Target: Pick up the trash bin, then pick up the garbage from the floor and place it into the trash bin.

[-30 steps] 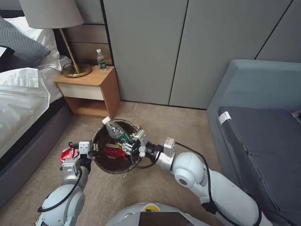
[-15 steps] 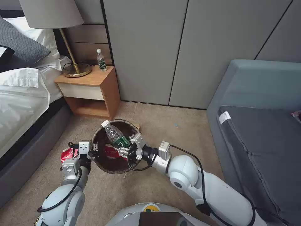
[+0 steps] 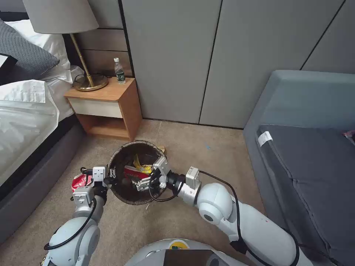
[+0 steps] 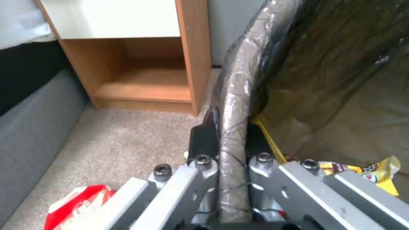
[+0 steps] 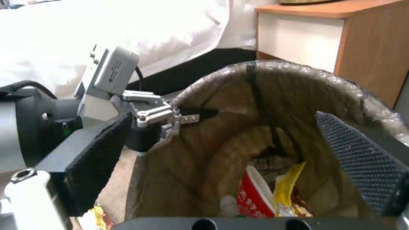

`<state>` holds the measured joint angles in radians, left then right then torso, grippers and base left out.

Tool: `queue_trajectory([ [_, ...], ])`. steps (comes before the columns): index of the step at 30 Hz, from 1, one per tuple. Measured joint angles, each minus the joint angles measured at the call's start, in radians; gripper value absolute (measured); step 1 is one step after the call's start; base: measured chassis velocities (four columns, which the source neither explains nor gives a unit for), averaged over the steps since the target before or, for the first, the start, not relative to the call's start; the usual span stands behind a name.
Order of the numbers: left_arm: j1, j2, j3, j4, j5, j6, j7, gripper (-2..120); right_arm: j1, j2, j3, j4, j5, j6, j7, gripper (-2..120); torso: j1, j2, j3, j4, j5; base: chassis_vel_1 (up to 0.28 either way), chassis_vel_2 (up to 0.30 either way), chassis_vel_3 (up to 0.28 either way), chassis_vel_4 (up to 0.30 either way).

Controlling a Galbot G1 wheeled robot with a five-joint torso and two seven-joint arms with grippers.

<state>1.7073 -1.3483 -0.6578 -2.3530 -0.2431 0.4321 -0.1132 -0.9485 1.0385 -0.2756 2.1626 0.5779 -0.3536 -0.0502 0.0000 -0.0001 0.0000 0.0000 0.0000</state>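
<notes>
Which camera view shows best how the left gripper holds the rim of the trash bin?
The left wrist view: the left gripper is shut on the bagged rim of the trash bin, one finger on each side. The right wrist view shows this grip from across the bin; the head view, small, from above.

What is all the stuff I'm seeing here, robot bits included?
trash bin: one, lined with a dark bag, on the carpet before the robot.
garbage in the bin: red-and-white carton, yellow wrappers and a bottle.
red-and-white carton on the floor: one, left of the bin.
bottles: two, clear with a green label, one upright on the nightstand, one in the bin.
nightstand: one, wooden.
lamp: one, gold base.
bed: white sheets, left.
sofa: grey, right.
left gripper: shut on the bin's rim.
right gripper: open above the bin.
</notes>
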Motion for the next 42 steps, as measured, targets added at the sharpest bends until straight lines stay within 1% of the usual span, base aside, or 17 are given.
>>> queue_trajectory([
  [5,0.000,0.000,0.000,0.000,0.000,0.000,0.000,0,-0.001,0.000,0.008,0.008,0.005,0.007,0.005,100,0.000,0.000,0.000,0.0000,0.0000,0.000,0.000,0.000,0.000],
  [10,-0.001,0.000,-0.001,0.001,0.000,0.000,0.000,0,-0.001,-0.004,0.038,0.043,0.032,0.012,0.014,100,0.000,0.000,0.000,0.0000,0.0001,0.000,0.000,0.000,0.000],
  [14,-0.002,-0.001,-0.001,0.002,0.000,0.000,0.001,0,-0.001,-0.019,0.073,0.078,0.053,0.012,0.013,100,0.000,0.000,0.000,0.0000,0.0001,0.000,0.000,0.000,0.000],
  [18,-0.003,-0.002,0.000,0.002,0.000,0.000,0.001,0,-0.021,-0.037,0.146,0.106,0.064,0.018,0.011,100,0.000,0.000,0.000,0.0000,0.0001,0.000,0.000,0.000,0.000],
  [19,-0.003,-0.002,0.000,0.002,0.000,0.000,0.001,0,-0.021,-0.037,0.146,0.106,0.064,0.018,0.011,100,0.000,0.000,0.000,0.0000,0.0001,0.000,0.000,0.000,0.000],
  [22,-0.003,-0.002,0.000,0.003,0.000,0.000,0.001,0,-0.056,-0.049,0.219,0.108,0.063,0.036,0.008,100,0.000,0.000,0.000,-0.0001,0.0002,0.000,0.000,0.000,0.000],
  [23,-0.003,-0.002,0.000,0.003,0.000,0.000,0.001,0,-0.056,-0.049,0.219,0.108,0.063,0.036,0.008,100,0.000,0.000,0.000,-0.0001,0.0002,0.000,0.000,0.000,0.000],
  [26,-0.004,-0.001,0.000,0.003,0.000,-0.001,0.001,0,-0.087,-0.054,0.277,0.100,0.052,0.061,0.010,100,0.000,0.000,0.000,0.0000,0.0002,0.000,0.000,0.000,0.000],
  [28,-0.004,0.000,-0.001,0.003,-0.001,-0.001,0.001,0,-0.113,-0.070,0.313,0.091,0.036,0.098,0.027,100,0.000,0.000,0.000,-0.0001,0.0002,0.000,0.000,0.000,0.000],
  [29,-0.004,0.000,-0.001,0.003,-0.001,-0.001,0.001,0,-0.113,-0.070,0.313,0.091,0.036,0.098,0.027,100,0.000,0.000,0.000,-0.0001,0.0002,0.000,0.000,0.000,0.000],
  [34,-0.004,0.001,-0.003,0.003,-0.003,-0.001,0.002,0,-0.162,-0.082,0.354,0.089,0.011,0.144,0.090,100,0.000,0.000,0.000,0.0000,0.0002,0.000,0.000,0.000,0.000],
  [36,-0.004,0.001,-0.003,0.002,-0.003,-0.001,0.002,0,-0.205,-0.073,0.380,0.082,-0.030,0.168,0.109,100,0.000,0.000,0.000,0.0000,0.0001,0.000,0.000,0.000,0.000],
  [37,-0.004,0.001,-0.003,0.002,-0.003,-0.001,0.002,0,-0.205,-0.073,0.380,0.082,-0.030,0.168,0.109,100,0.000,0.000,0.000,0.0000,0.0001,0.000,0.000,0.000,0.000],
  [38,-0.004,0.001,-0.003,0.001,-0.003,-0.001,0.002,0,-0.241,-0.063,0.401,0.080,-0.057,0.178,0.119,100,0.000,0.000,0.000,0.0002,0.0002,0.000,0.000,0.000,0.000],
  [40,-0.003,0.001,-0.004,0.001,-0.004,-0.001,0.002,0,-0.312,-0.042,0.441,0.084,-0.086,0.183,0.125,100,0.000,0.000,0.000,-0.0001,0.0002,0.000,0.000,0.000,0.000],
  [41,-0.003,0.001,-0.004,0.001,-0.004,-0.001,0.002,0,-0.312,-0.042,0.441,0.084,-0.086,0.183,0.125,100,0.000,0.000,0.000,-0.0001,0.0002,0.000,0.000,0.000,0.000],
  [42,-0.003,0.002,-0.005,0.001,-0.005,-0.001,0.002,0,-0.346,-0.033,0.462,0.086,-0.106,0.190,0.126,100,0.000,0.000,0.000,-0.0003,0.0002,0.000,0.000,0.000,0.000],
])
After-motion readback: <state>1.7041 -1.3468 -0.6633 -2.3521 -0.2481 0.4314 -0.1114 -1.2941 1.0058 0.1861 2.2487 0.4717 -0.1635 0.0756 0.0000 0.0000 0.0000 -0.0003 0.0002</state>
